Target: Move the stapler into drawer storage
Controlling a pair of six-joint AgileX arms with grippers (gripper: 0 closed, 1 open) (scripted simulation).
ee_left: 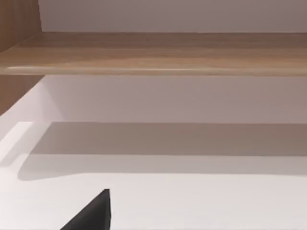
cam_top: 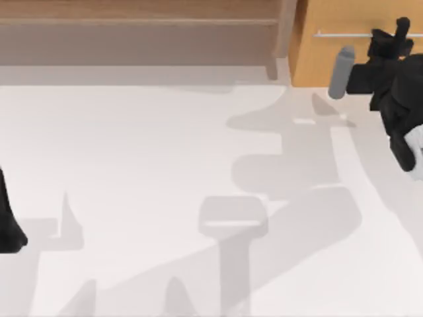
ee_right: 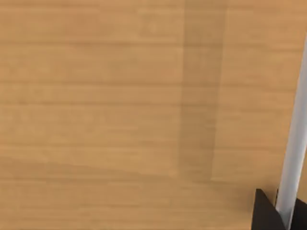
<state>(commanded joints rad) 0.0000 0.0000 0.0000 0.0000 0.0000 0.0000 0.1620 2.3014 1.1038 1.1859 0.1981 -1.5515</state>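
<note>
top view: right claw [cam_top: 396, 36] is seen at the drawer [cam_top: 330, 59] front's silver handle [cam_top: 344, 34], far right of the table [cam_top: 165, 165]; left claw is parked at the left edge | left wrist view: a wooden shelf [ee_left: 158, 52] is seen over the table | right wrist view: handle [ee_right: 292, 158] is seen between dark fingertips [ee_right: 264, 211], apparently held; stapler's place cannot be told | risk: a shallow grip may slip off when pulled.

Bare simulated workspace: white table [cam_top: 132, 165], brown shelf unit [cam_top: 139, 33], wooden drawer [cam_top: 330, 59].
</note>
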